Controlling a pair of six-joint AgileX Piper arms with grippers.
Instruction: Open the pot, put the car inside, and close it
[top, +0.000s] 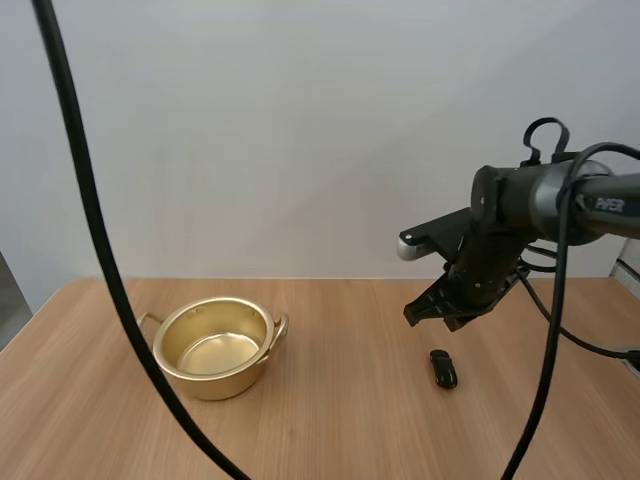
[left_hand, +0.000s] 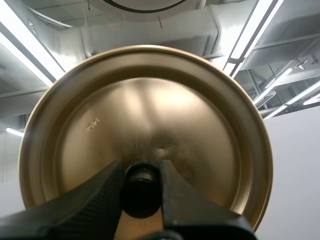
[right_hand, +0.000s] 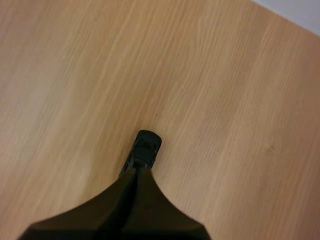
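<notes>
Left pincer pinching the round gold lid, the right pincer, pressed together seemingly just over the small black toy car at three o'clock from the gold metal pot, could knock it away.

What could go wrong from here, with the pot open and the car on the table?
1. The right end effector hangs shut over the car. Descending like this would likely shove the small car rather than grip it.
2. The left end effector pinches the lid only by its knob, so the lid might swing or slip.
3. The pot sits well away from the car, so a weak grip may drop it on the way.
</notes>
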